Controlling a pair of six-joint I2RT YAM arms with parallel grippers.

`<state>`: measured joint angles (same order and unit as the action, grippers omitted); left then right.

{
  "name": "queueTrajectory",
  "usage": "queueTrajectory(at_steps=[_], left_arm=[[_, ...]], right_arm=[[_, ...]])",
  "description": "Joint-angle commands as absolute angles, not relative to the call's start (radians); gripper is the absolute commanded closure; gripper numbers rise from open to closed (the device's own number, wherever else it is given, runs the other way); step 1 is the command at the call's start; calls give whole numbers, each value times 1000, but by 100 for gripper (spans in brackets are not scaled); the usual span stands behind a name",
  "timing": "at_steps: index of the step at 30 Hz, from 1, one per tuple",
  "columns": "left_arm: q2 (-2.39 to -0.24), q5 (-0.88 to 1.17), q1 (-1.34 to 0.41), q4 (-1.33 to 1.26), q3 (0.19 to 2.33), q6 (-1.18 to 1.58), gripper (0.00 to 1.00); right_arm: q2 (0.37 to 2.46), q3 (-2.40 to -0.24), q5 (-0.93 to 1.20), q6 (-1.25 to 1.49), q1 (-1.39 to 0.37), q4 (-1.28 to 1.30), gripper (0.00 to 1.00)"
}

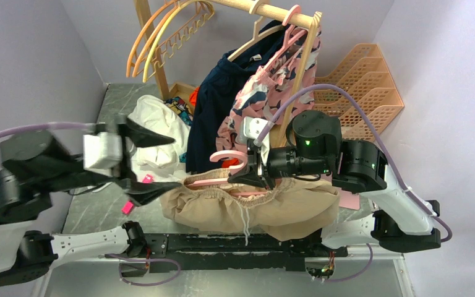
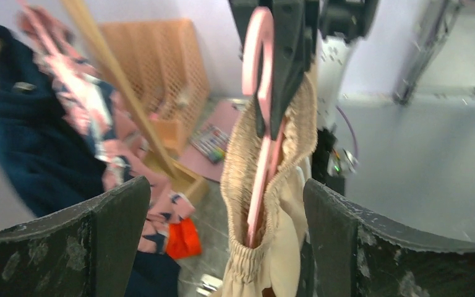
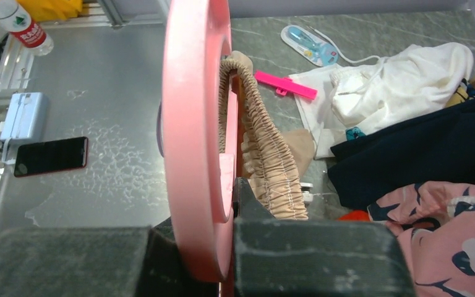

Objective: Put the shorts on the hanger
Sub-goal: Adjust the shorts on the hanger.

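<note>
Right end effector (image 1: 256, 168): pinching the neck of the wide pink plastic hanger (image 1: 205, 180), holding it upright at mid-frame so the bar is free of the surface.
Left end effector (image 1: 172, 163): fingers spread wide, facing the hanger's left end, probably to tug fabric along.
Tan fabric shorts with gathered elastic waistband (image 1: 266, 210): centre of the overhead view. The waistband is looped over the hanger's bar and the legs hang above the grey marbled surface (image 1: 89, 216).

Tan shorts (image 1: 284, 210) with a gathered waistband drape below the right pincer (image 1: 255, 176), threaded over the pink hanger (image 1: 205, 181) clamped in it.
</note>
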<state>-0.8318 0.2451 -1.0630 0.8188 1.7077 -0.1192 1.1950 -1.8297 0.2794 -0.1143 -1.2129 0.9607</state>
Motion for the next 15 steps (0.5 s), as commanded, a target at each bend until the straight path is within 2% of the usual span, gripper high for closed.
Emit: queueTrajectory(at_steps=[1, 8, 15], left_arm=[[-926, 437, -1062, 927, 1664, -137, 4], [-979, 489, -1062, 933, 1621, -177, 8], [-922, 461, -1062, 923, 1542, -160, 7]], right_arm=[[1161, -1798, 343, -125, -1216, 883, 100], [1129, -1759, 345, -108, -1216, 834, 100], [1055, -1705, 310, -87, -1215, 766, 100]])
